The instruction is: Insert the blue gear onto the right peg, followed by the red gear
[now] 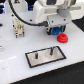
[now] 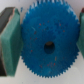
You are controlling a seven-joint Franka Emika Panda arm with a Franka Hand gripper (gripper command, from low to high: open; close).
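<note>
Gripper (image 2: 46,46): we saw its pads clamped on the blue gear (image 2: 47,45), one each side.
Gear: we judged it light, hard, slippery.

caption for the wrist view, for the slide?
Wrist view: blue gear seen face-on, centre hole visible, flanked on both sides by the gripper fingers.

1. We see the blue gear (image 2: 48,46) as bright, speckled blue, with a dark hole at its centre.
2. We see teal-green pads (image 2: 11,42) backed by dark, near-black fingers.
3. We see the red gear (image 1: 62,39) as bright red.
4. We see the plate (image 1: 46,56) as grey with a black rim, bearing two dark pegs.
5. We see the table (image 1: 15,67) as white.
6. We see the gripper (image 1: 56,29) housing as white, with black cable beside it.
</note>
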